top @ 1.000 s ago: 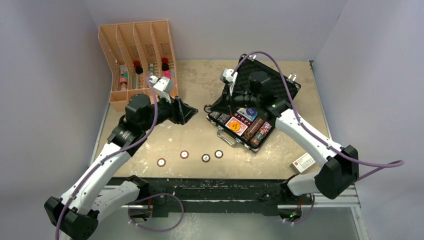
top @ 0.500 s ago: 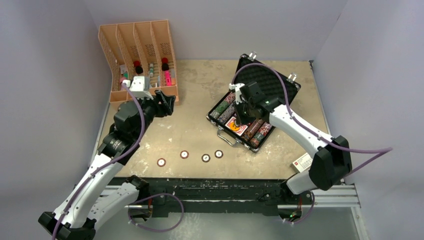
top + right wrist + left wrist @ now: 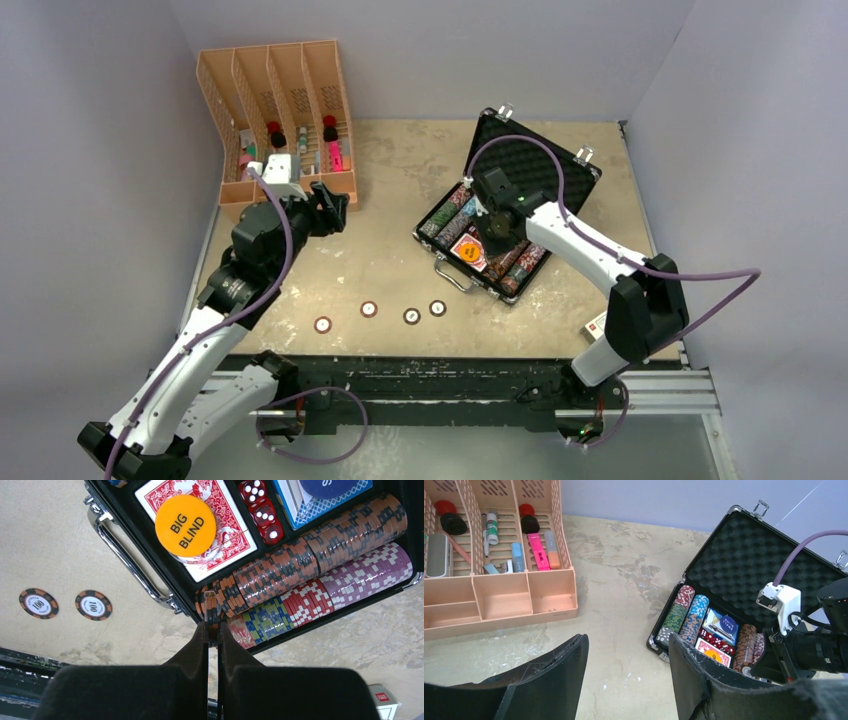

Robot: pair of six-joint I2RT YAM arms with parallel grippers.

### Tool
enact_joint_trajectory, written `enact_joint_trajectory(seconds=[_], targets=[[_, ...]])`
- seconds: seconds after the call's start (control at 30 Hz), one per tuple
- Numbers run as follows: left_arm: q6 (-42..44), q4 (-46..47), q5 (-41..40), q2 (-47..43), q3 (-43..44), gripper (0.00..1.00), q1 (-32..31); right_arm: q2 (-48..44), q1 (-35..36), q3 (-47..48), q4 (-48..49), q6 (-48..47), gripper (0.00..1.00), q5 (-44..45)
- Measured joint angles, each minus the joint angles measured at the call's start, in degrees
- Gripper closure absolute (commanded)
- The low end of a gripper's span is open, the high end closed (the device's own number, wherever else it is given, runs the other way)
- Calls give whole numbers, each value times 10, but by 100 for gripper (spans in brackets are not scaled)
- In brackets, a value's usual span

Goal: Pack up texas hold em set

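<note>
While the right gripper (image 3: 213, 630) hangs over the near corner of the open briefcase (image 3: 515, 158), we see its fingers clenched on an orange-and-black chip (image 3: 211, 607). The chip stands on edge at the end of the matching chip row (image 3: 300, 550). Beside that row runs a second row (image 3: 350, 577) of purple, red and blue chips. In the middle compartment we find the red-backed deck (image 3: 227, 537) with an orange "BIG BLIND" button (image 3: 185, 525) lying on it. Red dice (image 3: 262, 512) and a blue pack (image 3: 325, 505) sit just beside the deck. The case lies at the right of the table (image 3: 400, 180), lid raised toward the far side and silver handle (image 3: 125, 555) facing the arms.

Four loose chips (image 3: 411, 316) lie flat in a ragged line near the front edge, well apart from the case. The left gripper (image 3: 626, 647) hovers near the orange rack (image 3: 504, 600), its jaws partly open with nothing between them. We also note a small white box (image 3: 382, 700) at the table's near right corner.
</note>
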Motion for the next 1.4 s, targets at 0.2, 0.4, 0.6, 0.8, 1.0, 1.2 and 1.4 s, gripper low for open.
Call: enact_joint_trajectory(seconds=[0.2, 0.4, 0.6, 0.8, 1.0, 1.2, 1.4], targets=[[0, 0, -3, 1, 0, 41, 0, 1, 12, 0, -10, 0, 100, 1], [0, -1, -3, 3, 0, 41, 0, 20, 21, 0, -15, 1, 100, 3], [0, -1, -3, 5, 0, 40, 0, 32, 22, 1, -21, 8, 100, 18], [0, -2, -7, 5, 0, 40, 0, 44, 22, 5, -26, 15, 100, 33], [0, -3, -8, 5, 0, 41, 0, 48, 23, 7, -27, 19, 91, 35], [0, -3, -8, 6, 0, 41, 0, 54, 28, 7, -28, 20, 87, 40], [0, -3, -10, 8, 0, 40, 0, 68, 34, 18, -40, 26, 82, 54]])
